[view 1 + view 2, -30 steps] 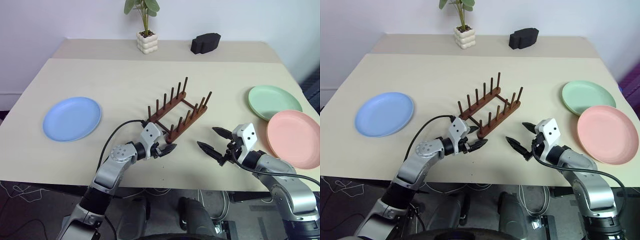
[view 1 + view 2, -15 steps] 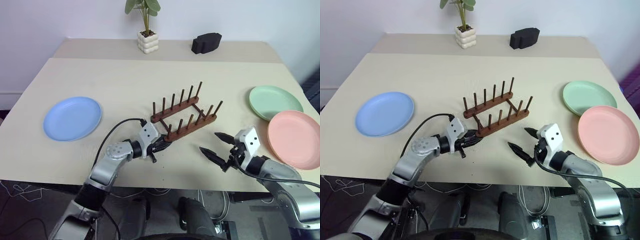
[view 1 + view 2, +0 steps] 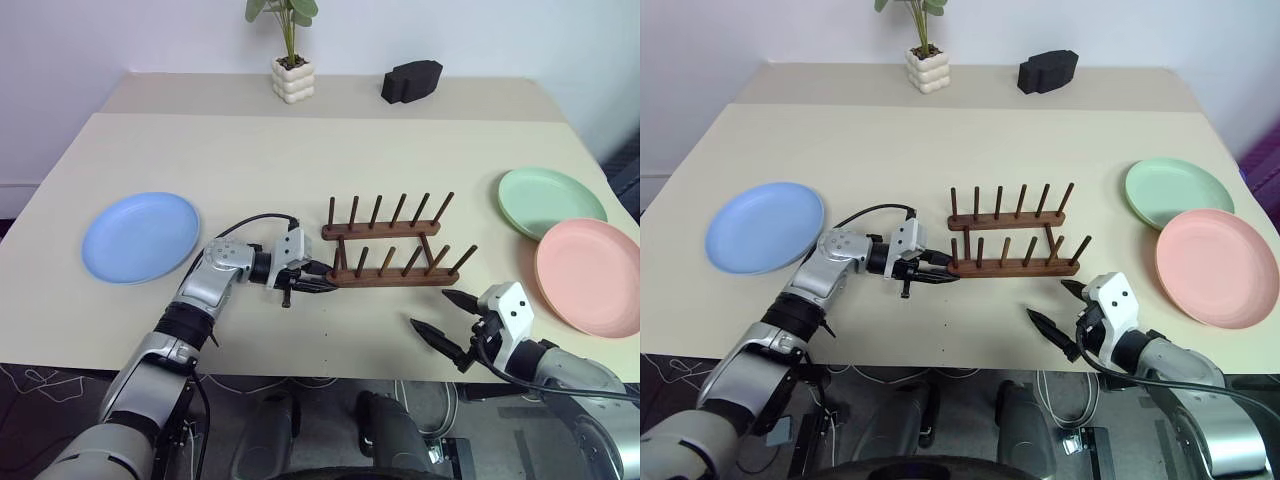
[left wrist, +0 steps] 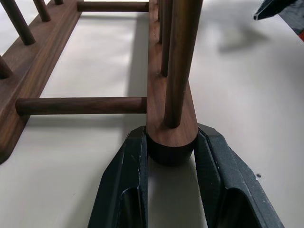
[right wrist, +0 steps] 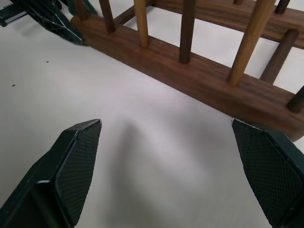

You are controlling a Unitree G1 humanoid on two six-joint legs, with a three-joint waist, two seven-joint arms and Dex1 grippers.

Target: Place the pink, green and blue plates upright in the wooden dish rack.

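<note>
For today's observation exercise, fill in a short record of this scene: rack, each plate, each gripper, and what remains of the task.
wooden dish rack: standing on the table, no plates in it
left gripper: shut on the end of the rack's near rail
right gripper: open, holding nothing, apart from the rack near the table's front edge
blue plate: flat on the table, left side
green plate: flat, right side
pink plate: flat, right side, beside the green one
task left: all three plates not yet racked
</note>
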